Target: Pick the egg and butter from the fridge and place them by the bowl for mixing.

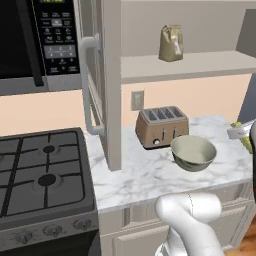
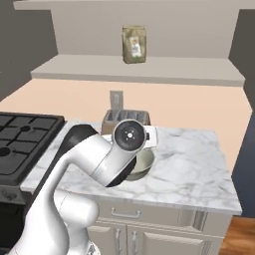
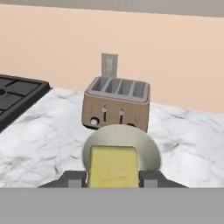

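The butter (image 3: 113, 168), a yellow block, sits clamped between my gripper's (image 3: 113, 179) dark fingertips, so the gripper is shut on it. Right behind the butter in the hand view is the pale beige bowl (image 3: 146, 151), standing on the marble counter (image 3: 39, 144) in front of the toaster. From the left base view the bowl (image 1: 193, 152) is at the counter's front right. My white hand (image 2: 130, 135) is to the right of the bowl (image 2: 144, 167) there and leaves it in full view. The egg is out of view. A tall dark side, apparently the fridge (image 2: 245, 149), borders the counter's right end.
A brown four-slot toaster (image 1: 161, 126) stands against the wall behind the bowl. A gas stove (image 1: 42, 175) lies left of the counter, under a black microwave (image 1: 40, 40). A grey door with a bar handle (image 1: 92, 85) juts out over the counter's left. A paper bag (image 1: 171, 43) rests on the shelf.
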### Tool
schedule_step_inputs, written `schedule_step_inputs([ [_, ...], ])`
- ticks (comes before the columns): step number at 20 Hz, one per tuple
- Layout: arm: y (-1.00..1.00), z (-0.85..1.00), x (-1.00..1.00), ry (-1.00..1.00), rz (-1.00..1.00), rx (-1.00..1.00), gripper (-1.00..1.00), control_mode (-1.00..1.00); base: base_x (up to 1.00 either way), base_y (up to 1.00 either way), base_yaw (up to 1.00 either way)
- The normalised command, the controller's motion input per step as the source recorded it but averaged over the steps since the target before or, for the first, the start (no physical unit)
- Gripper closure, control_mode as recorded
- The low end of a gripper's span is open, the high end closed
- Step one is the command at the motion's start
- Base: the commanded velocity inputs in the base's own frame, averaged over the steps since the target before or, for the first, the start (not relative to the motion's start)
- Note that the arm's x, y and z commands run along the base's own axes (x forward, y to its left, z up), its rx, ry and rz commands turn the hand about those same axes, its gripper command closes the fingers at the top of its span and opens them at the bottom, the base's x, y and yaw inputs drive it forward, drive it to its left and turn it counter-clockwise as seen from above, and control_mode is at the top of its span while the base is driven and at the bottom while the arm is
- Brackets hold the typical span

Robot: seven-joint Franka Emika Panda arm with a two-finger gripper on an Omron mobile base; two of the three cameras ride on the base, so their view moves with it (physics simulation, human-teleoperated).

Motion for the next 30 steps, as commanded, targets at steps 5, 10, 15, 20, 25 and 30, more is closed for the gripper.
schedule_step_inputs([
  [5,0.0,0.0,0.0,0.0,0.0,0.0,1.0,1.0,0.0,0.34,0.0],
  [10,0.07,-0.02,0.02,0.05,0.0,-0.03,1.0,-1.0,0.0,0.05,0.0],
  [15,0.49,-0.17,0.02,0.23,0.0,-0.09,1.0,-1.0,0.0,0.0,0.0],
  [20,0.24,-0.1,0.01,0.1,0.01,-0.02,1.0,-1.0,0.0,0.0,0.0],
  [25,0.5,-0.44,0.01,0.0,0.0,0.0,1.0,-1.0,0.0,0.0,0.0],
  [30,0.8,-0.26,0.26,0.0,0.0,0.0,1.0,-1.0,0.0,0.0,0.0],
])
